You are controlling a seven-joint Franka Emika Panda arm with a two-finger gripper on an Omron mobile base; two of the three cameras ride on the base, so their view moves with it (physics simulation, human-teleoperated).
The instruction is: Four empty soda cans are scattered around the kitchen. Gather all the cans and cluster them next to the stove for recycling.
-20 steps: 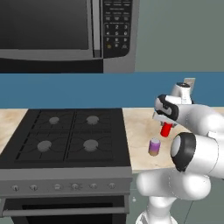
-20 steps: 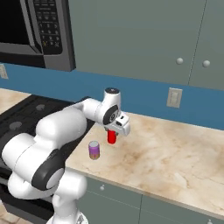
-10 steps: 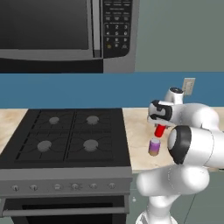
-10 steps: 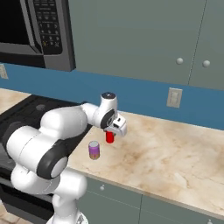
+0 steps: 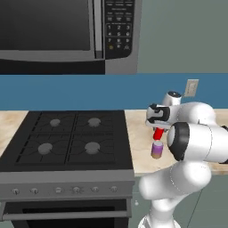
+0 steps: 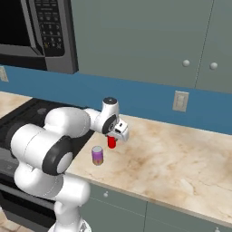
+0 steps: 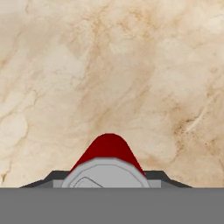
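Observation:
A red soda can [image 5: 157,133] with a silvery top [image 7: 107,174] is held tilted by my gripper [image 5: 157,129], which is shut on it just over the beige counter [image 5: 138,156]. Whether its base touches the counter I cannot tell. The same red can [image 6: 111,143] hangs under the hand [image 6: 118,130]. A purple can with a tan band [image 5: 156,150] stands on the counter just in front of it, a little apart. That purple can [image 6: 97,155] is right of the stove. The black stove [image 5: 71,138] lies to the left, and its edge [image 6: 27,118] is close by.
A steel-and-black microwave [image 5: 67,33] hangs above the stove. A wall outlet [image 6: 181,100] sits on the blue backsplash. Grey-green cabinets [image 6: 149,41] hang above the counter. The counter [image 6: 181,158] stretches on to the right.
The hand has carried the red can a little to the left, toward the stove and the purple can. The purple can has stayed put.

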